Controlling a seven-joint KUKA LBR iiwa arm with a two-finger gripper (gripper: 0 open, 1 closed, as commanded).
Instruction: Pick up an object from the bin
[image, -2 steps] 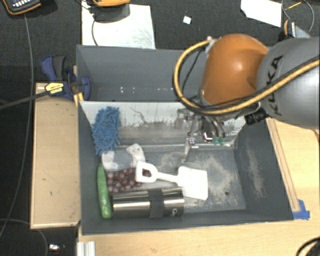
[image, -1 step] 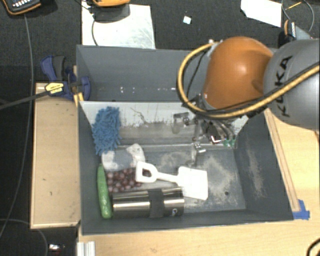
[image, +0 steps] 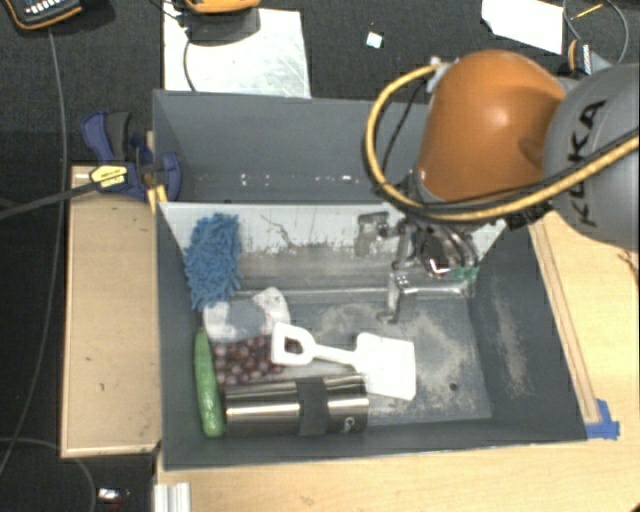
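- A grey metal bin (image: 520, 340) seen from above, with a robot arm (image: 600, 140) reaching in from the right.
- The arm's wrist carries a rounded orange cover (image: 490, 120) ringed by yellow and black cables.
- The tool (image: 400, 290) hangs below that cover over bare bin floor near the back wall, right of centre. I cannot tell whether it is released or clenched, and nothing can be seen in its grasp.
- The nearest thing is a white plastic toy shovel (image: 365, 362), lying flat just in front of the tool and apart from it.
- The other things lie in the front left part of the bin:
- a shiny metal cylinder (image: 270, 408) with a black band, touching the shovel's front edge;
- dark purple grapes (image: 245, 362);
- a green cucumber-shaped piece (image: 208, 388) along the left wall;
- a crumpled white lump (image: 245, 312);
- a blue shaggy cloth (image: 212, 258) at the back left.
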